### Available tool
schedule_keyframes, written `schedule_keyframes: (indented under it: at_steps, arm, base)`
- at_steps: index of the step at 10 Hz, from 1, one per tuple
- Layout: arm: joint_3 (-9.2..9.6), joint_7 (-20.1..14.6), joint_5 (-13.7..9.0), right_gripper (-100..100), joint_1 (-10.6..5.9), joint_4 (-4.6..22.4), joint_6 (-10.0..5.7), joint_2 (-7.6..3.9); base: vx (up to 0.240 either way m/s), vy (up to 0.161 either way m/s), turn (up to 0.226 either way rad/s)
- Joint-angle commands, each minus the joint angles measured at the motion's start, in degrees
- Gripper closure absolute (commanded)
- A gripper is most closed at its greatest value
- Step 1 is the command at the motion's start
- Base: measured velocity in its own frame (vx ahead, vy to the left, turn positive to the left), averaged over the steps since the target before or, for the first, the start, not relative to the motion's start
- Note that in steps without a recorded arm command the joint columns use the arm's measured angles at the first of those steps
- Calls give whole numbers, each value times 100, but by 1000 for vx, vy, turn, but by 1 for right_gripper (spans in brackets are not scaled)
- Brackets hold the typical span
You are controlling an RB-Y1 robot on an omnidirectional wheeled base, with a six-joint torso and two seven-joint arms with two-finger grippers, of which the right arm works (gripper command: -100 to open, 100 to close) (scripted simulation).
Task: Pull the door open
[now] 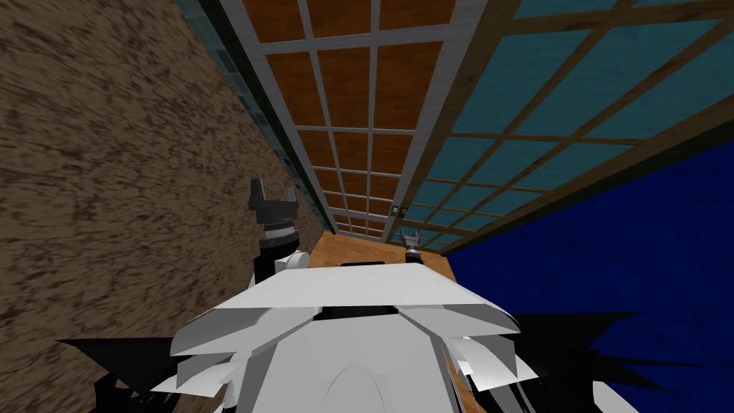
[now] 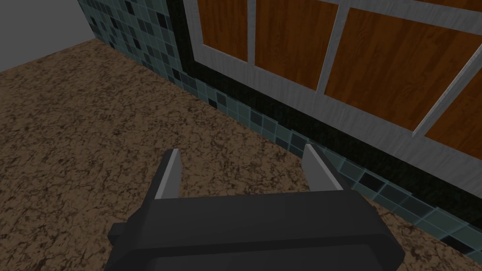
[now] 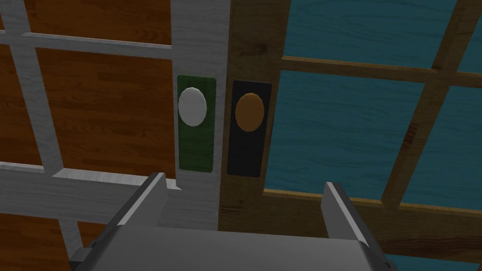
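Dark blocky wrist (image 1: 273,209), pale grey jaws

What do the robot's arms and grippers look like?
Left gripper: dark boxy body, two thin light grey blade fingers, on a dark ribbed wrist and white forearm. Right gripper: same blade fingers; its body renders lighter grey in its wrist view. No cables or markings.

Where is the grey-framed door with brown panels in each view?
Head view: grey-framed door, upper middle, left of the teal door.
Left wrist view: the door beyond the left gripper, past the tiled strip.
Right wrist view: the door ahead of the right gripper, beside the teal door.
Shared landmark: its grey bars.
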Motion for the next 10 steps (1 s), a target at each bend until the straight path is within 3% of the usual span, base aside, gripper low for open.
schedule_keyframes:
  at_steps: [1, 3, 4, 10]
  arm:
    - [25, -180, -76, -100, -33, 128, -3, -31]
    - [58, -368, -147, -100, -88, 304, -36, -62]
    - [42, -275, -128, -100, -73, 222, 0, -38]
    - [-121, -364, -251, -100, 350, 609, -12, -203]
  base:
    - [169, -27, 53]
    - [185, -44, 43]
    - [77, -10, 10]
    - [-163, 7, -68]
